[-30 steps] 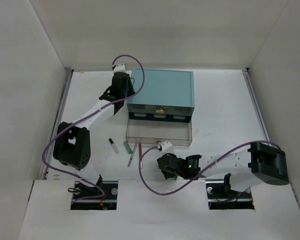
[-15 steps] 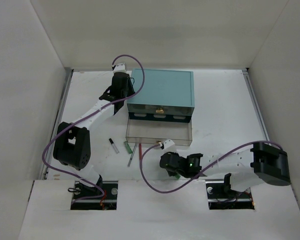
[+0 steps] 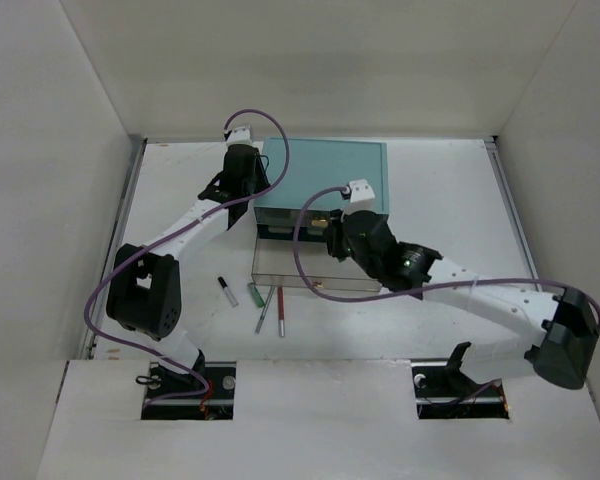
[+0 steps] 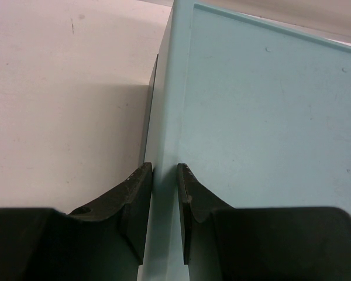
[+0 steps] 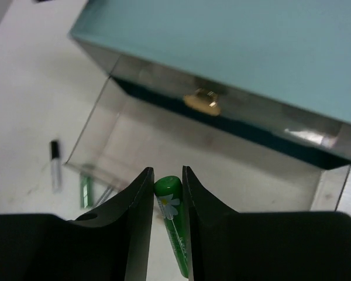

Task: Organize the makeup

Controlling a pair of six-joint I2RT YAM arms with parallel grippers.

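Makeup is split: one green stick (image 5: pixel 174 234), glossy with a daisy label, is clamped in the right jaws over the clear drawer (image 3: pixel 280 262), whereas a second ago that arm hung low by the bench's near edge. The tube (image 3: pixel 226 290), a second green stick (image 3: pixel 257 295), a grey pencil (image 3: pixel 263 312) and a red pencil (image 3: pixel 281 310) lie unmoved on the white bench (image 3: pixel 430 190), by the front left corner of the drawer, between plain white walls. The left jaws are closed on the left edge of the matte teal box (image 4: pixel 269 117), as before. A brass knob (image 5: pixel 201 101) fronts the box.
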